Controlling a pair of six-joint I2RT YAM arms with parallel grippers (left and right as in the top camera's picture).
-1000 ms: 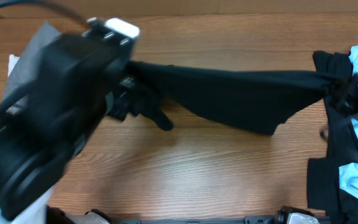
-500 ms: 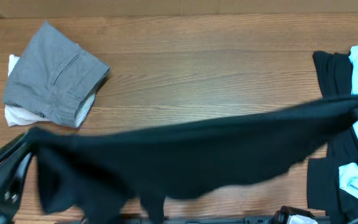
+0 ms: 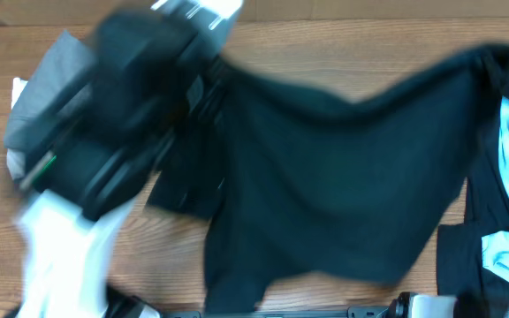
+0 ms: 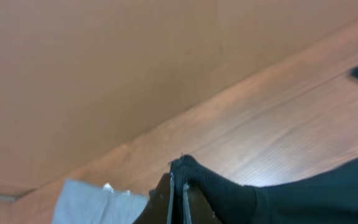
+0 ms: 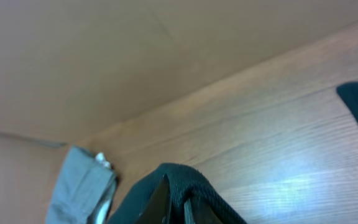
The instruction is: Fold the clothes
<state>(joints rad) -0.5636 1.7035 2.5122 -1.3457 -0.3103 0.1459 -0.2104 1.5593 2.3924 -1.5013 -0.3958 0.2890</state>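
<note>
Hanging broader than before, black T-shirt (image 3: 343,194) stretched

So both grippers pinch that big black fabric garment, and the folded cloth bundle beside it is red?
Not red: the folded cloth bundle is grey, as the overhead view shows. The left gripper and right gripper do pinch the black fabric garment.

Motion-blurred left arm (image 3: 104,141) over most of the folded grey garment (image 3: 35,95).

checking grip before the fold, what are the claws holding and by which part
The left claw and right claw each pinch a bunched edge of the black garment, at opposite ends.
</note>
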